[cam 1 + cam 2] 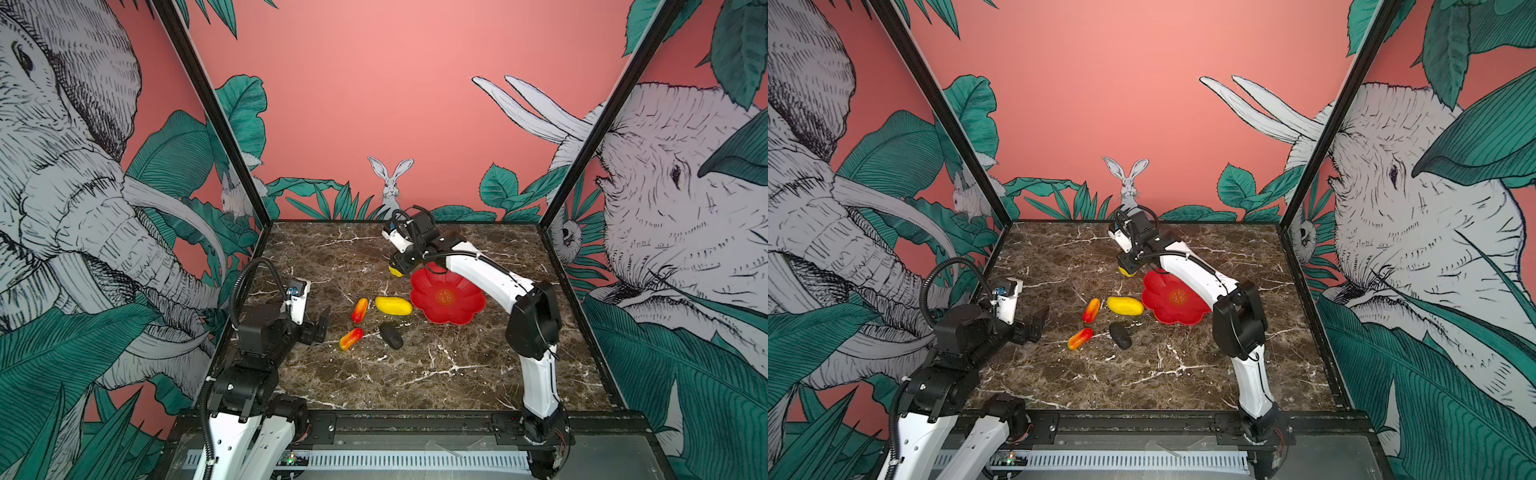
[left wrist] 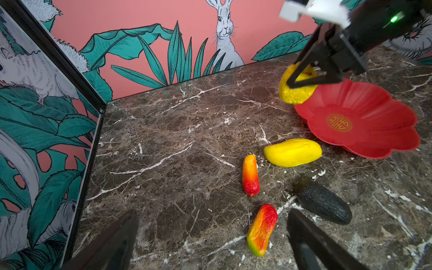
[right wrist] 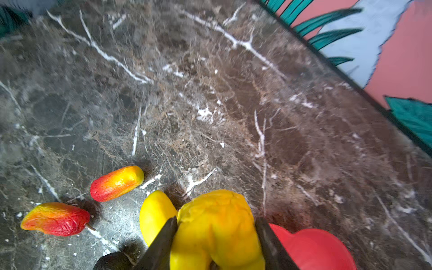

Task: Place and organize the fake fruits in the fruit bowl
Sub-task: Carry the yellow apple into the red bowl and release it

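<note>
Dark brown marble (image 1: 415, 374), veined in white, floors this booth, with pink jungle walls (image 1: 374, 104) all round and a painted rabbit (image 1: 390, 183) peering in at the back.

And look at the right gripper (image 1: 397, 269): jaws clamped either side of the round yellow fruit (image 2: 295, 93), lumpy and glossy, carried at the far-left rim of the fruit bowl (image 1: 467, 309). Whether fruit meets rim, I cannot tell. That bowl is a shallow red flower with scalloped petals and a gold emblem (image 1: 444, 296) dead centre, sitting right of middle on the table.

Four pieces lie on the marble to its left. The long yellow oval (image 1: 393, 305) is just beside the bowl's near-left petals. A red-orange-yellow oblong (image 1: 360, 310) comes next along, and a second oblong (image 1: 351, 338) lies nearer the front. The black oval (image 1: 391, 336) sits in front of the yellow one.

Over on the left side the left gripper (image 2: 212, 217) sits low, jaws spread wide, near the second oblong and not touching it.

The right wrist view gives the grip up close: dark fingers (image 3: 163, 240) pressed on both flanks of the yellow fruit, only a corner of the black oval showing. The left wrist view shows wrinkled skin on the oblongs and the black oval's pebbled surface, which both top views blur. Only the top views show the arms (image 1: 490, 282) whole, the right one arched over the bowl.
</note>
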`<state>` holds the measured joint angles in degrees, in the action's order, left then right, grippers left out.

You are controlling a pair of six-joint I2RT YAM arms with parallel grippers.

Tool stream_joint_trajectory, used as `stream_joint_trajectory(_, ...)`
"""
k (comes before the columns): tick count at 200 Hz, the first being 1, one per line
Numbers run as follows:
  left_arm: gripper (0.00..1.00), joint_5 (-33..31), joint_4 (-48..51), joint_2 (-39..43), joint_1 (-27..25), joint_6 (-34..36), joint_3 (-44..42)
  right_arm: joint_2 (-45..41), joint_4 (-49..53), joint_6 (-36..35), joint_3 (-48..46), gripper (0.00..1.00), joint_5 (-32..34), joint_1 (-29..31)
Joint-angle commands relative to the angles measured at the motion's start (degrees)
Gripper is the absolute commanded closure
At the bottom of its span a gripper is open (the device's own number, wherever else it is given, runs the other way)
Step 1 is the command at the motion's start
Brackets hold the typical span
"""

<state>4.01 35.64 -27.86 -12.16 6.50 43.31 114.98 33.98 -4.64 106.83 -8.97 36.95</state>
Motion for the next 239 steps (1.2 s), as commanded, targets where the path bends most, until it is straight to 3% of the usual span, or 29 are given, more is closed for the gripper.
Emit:
stream_joint_trajectory(1,0.0,0.9,-1.1,-0.5,0.6,0.2,0.3,-2.3,-3.0,1.0,-5.8,0.67,0.6,-4.5)
stream_joint_trajectory(73,0.0,1.8,-1.3,-1.3,1.1,0.2,0.3,-8.1,-10.5,2.9,-22.2,0.67,3.2,-11.3)
stream_joint_trajectory(144,0.0,2.2,-1.3,-1.4,1.2,0.2,0.4,-2.8,-15.7,2.0,-23.8,0.66,3.4,-12.2)
stream_joint_trajectory(220,0.0,2.9,-1.5,-1.8,1.7,0.3,0.4,-0.7,-14.1,0.8,-23.4,0.66,5.0,-12.8)
stream_joint_trajectory(239,0.0,3.1,-1.6,-2.0,1.8,0.3,0.4,-0.6,-14.0,0.6,-23.6,0.61,5.3,-12.7)
